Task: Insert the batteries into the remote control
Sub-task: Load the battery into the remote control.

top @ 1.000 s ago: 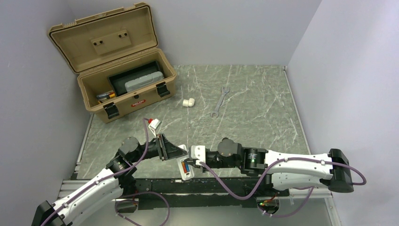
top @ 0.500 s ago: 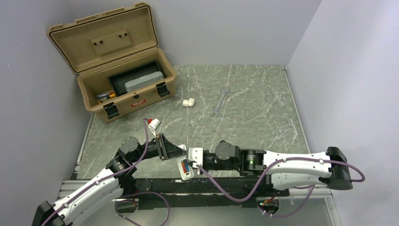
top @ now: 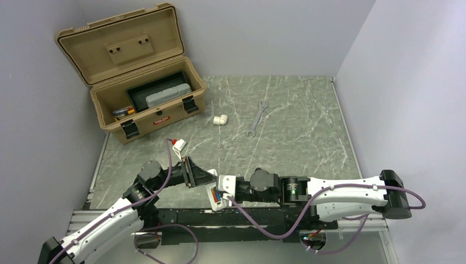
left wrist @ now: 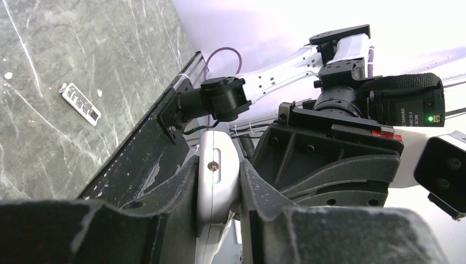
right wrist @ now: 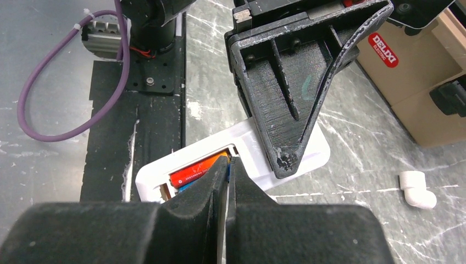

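The white remote control (top: pixel 212 199) is held in the air above the near table edge with its battery recess facing up. My left gripper (top: pixel 207 177) is shut on its far end; in the left wrist view the remote (left wrist: pixel 217 190) sits clamped between both fingers (left wrist: pixel 176 187). An orange-red battery (right wrist: pixel 193 171) lies in the recess of the remote (right wrist: pixel 310 153), with a blue part just beside it. My right gripper (right wrist: pixel 228 163) is shut, and its tips rest on the battery's inner end. The right gripper (top: pixel 221 191) also shows in the top view, over the remote.
An open tan toolbox (top: pixel 148 104) stands at the back left. A white pipe elbow (top: pixel 220 119) and a silver wrench (top: pixel 256 118) lie mid-table. A small white strip with dark markings (left wrist: pixel 80 103) lies near the front edge. The black base rail (right wrist: pixel 148 110) runs along the near side.
My right arm has slid a little to the left, bringing its shut gripper further over the remote's recess. The left gripper still holds the remote in place.
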Robot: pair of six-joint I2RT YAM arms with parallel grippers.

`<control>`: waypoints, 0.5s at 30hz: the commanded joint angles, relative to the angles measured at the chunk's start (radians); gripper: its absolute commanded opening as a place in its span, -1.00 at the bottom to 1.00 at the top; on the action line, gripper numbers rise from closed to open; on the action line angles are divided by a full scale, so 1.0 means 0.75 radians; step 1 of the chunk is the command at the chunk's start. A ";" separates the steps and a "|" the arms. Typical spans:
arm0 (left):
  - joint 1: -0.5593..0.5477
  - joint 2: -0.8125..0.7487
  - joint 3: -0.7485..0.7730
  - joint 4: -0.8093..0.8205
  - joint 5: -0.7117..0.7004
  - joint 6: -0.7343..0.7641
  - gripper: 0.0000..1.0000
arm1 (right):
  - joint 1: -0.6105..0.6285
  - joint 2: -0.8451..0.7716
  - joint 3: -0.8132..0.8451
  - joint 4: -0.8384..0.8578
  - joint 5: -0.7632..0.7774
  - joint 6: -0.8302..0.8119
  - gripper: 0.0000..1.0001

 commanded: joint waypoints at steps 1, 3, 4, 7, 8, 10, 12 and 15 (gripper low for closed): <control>0.006 -0.069 0.173 0.400 -0.027 -0.141 -1.00 | 0.041 0.091 -0.083 -0.470 0.036 0.066 -0.95; 0.006 -0.068 0.174 0.401 -0.028 -0.143 -1.00 | 0.053 0.098 -0.080 -0.481 0.061 0.070 -0.96; 0.006 -0.071 0.175 0.401 -0.029 -0.143 -1.00 | 0.057 0.102 -0.080 -0.488 0.070 0.073 -0.96; 0.005 -0.076 0.181 0.397 -0.031 -0.141 -1.00 | 0.071 0.109 -0.082 -0.495 0.094 0.079 -0.96; 0.006 -0.077 0.184 0.394 -0.031 -0.140 -1.00 | 0.076 0.109 -0.081 -0.496 0.099 0.082 -0.96; 0.005 -0.075 0.190 0.387 -0.031 -0.137 -1.00 | 0.083 0.109 -0.084 -0.495 0.114 0.084 -0.96; 0.006 -0.073 0.194 0.388 -0.030 -0.139 -1.00 | 0.090 0.109 -0.086 -0.499 0.137 0.085 -0.94; 0.006 -0.073 0.197 0.392 -0.030 -0.141 -1.00 | 0.099 0.112 -0.088 -0.512 0.173 0.085 -0.92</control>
